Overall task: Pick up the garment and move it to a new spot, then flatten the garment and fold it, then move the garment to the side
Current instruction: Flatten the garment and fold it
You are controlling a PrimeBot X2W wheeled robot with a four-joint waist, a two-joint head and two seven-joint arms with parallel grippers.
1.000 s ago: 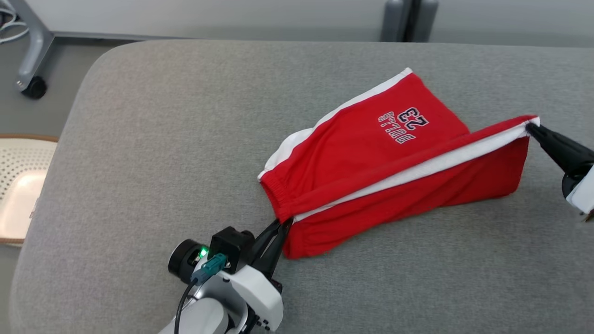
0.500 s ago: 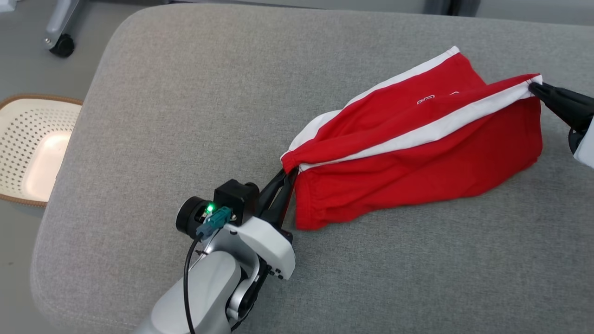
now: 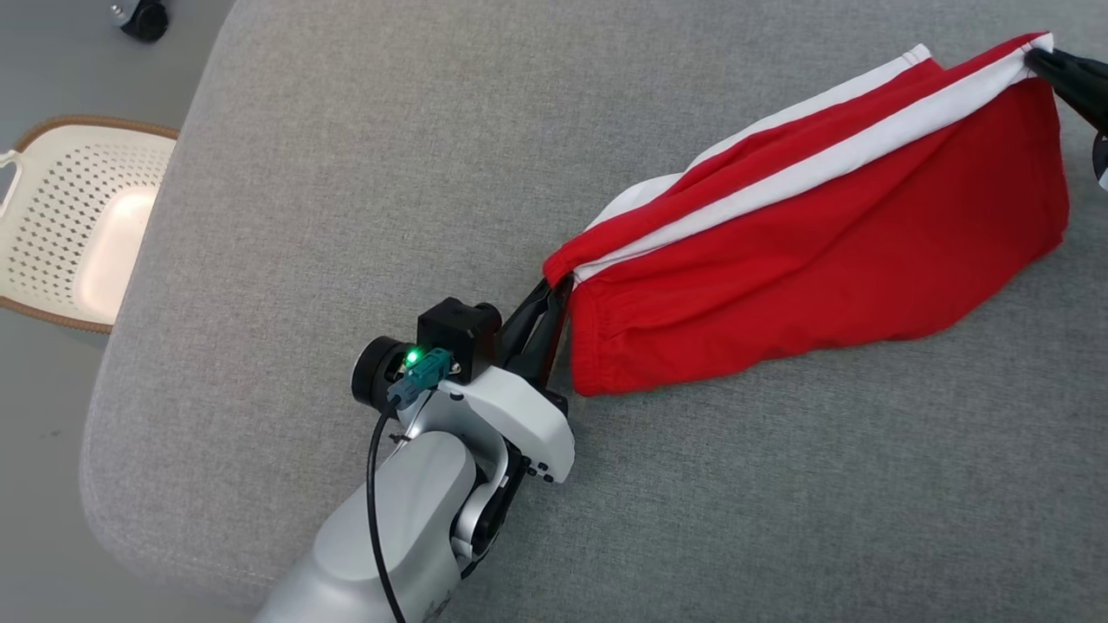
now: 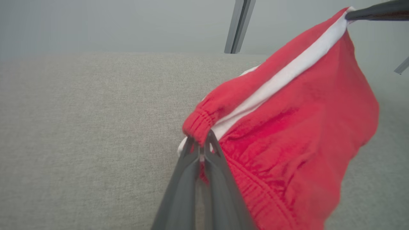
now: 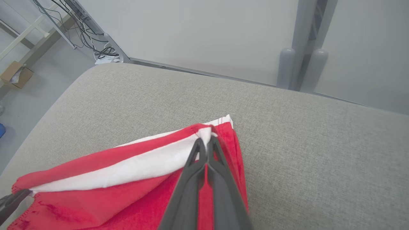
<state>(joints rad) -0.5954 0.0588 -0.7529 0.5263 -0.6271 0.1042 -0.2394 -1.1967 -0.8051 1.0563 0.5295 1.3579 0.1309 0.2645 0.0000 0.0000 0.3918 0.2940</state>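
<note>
Probably a robotics lab or test bay: grey padded bench standing on bare floor, loose cables trailing at the foot of plain partition panels, caster wheel and cardboard box sitting nearby.

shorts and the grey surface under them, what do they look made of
The shorts look like a soft matte knit, probably cotton jersey: they drape in folds, and the waistband puckers like elastic. The grey surface looks like woven upholstery fabric, matte and heathered, likely over padding, judging by its rounded edge.
</note>
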